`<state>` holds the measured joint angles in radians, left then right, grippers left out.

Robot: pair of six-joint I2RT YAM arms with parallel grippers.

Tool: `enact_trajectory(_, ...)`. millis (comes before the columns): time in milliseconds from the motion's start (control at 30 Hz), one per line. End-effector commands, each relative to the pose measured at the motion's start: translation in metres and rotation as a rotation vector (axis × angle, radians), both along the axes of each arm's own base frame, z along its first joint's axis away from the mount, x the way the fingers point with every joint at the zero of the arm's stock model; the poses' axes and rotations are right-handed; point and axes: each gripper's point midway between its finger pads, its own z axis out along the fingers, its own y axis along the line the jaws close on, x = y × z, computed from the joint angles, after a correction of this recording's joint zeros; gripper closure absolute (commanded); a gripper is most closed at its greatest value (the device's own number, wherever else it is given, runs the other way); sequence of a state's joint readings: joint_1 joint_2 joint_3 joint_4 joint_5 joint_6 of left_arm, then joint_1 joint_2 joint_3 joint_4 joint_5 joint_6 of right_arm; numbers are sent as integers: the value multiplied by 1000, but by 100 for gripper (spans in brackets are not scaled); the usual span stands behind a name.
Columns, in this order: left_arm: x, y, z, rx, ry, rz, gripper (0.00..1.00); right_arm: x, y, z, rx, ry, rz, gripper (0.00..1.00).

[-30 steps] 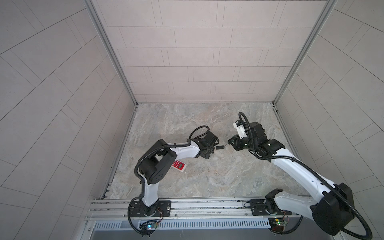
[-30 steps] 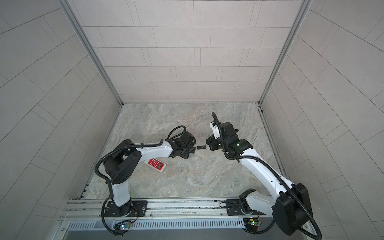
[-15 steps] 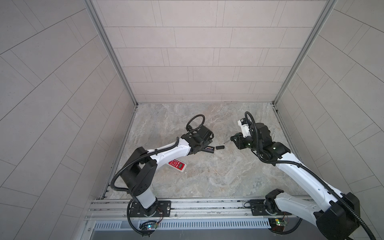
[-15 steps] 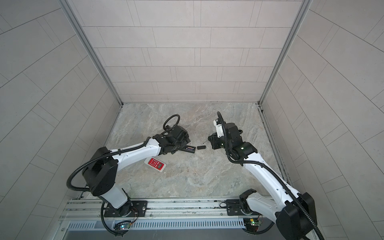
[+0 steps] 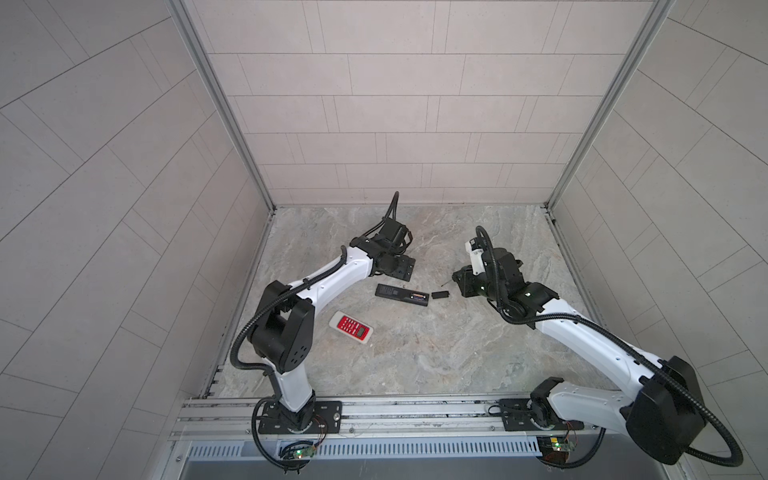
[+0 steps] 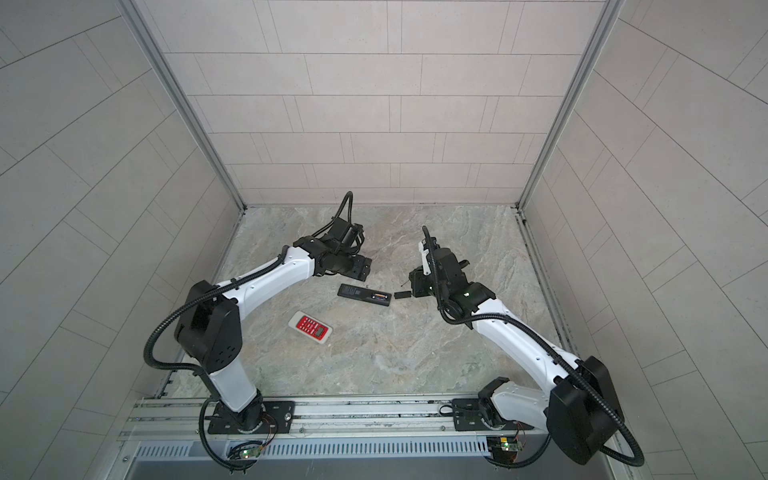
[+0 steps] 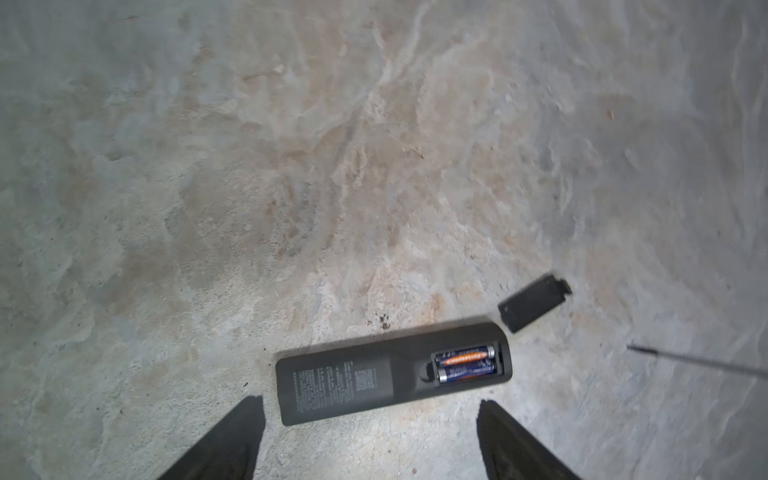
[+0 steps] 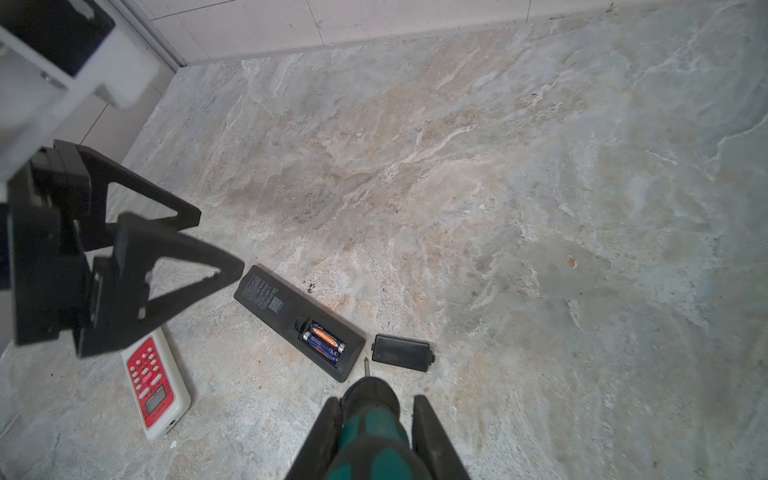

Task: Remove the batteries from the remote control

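Batteries (image 7: 466,362) sit in the remote (image 5: 401,294), at its 3 o'clock end in a top view, bay uncovered. My left gripper (image 7: 369,403) hangs spread wide, empty; right gripper (image 8: 376,400) clamps the screwdriver (image 8: 370,432).

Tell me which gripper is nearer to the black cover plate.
Right. The right gripper, holding the screwdriver, is just beside the cover plate; the open left gripper is near the black remote's opposite end.

Two remotes: one slim black plastic remote (image 5: 401,295), one white remote with red keypad (image 5: 351,327) near it. Two blue-and-orange pencil-cell batteries (image 7: 466,363) in the black one's bay. One flat black cover plate (image 5: 439,295) just beside it. One green-handled screwdriver (image 8: 370,432).
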<state>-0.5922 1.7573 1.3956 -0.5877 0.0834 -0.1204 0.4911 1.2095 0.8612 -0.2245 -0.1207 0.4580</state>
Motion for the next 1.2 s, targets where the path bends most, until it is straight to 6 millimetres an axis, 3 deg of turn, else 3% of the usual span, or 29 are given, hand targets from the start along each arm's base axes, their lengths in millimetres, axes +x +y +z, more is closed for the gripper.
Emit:
enact_trajectory(0, -34, -5, -9, 84, -30, -413, 15, 14, 1, 10, 0, -10, -44, 85)
enact_trajectory(100, -49, -18, -6, 58, -167, -692, 15, 19, -2, 8, -10, 14, -83, 85)
enact_trajectory(200, -46, -26, -8, 58, -309, -823, 15, 22, -4, 4, 15, 29, -125, 85)
enact_trajectory(400, -51, -31, -44, 69, -199, -1023, 19, 24, 7, 2, 119, 52, -136, 85)
enact_trajectory(567, -36, -47, -54, -1, -253, -1067, 20, 20, 5, -11, 179, 88, -197, 85)
enact_trajectory(767, -38, -50, -71, -43, -189, -1125, 20, 15, -1, -15, 188, 103, -233, 86)
enact_trajectory(967, -22, -55, -84, -2, -205, -1099, 20, 12, -5, -15, 177, 100, -240, 86)
enact_trajectory(1167, -25, -56, -94, 57, -177, -1139, 23, 9, -7, -14, 162, 100, -236, 85)
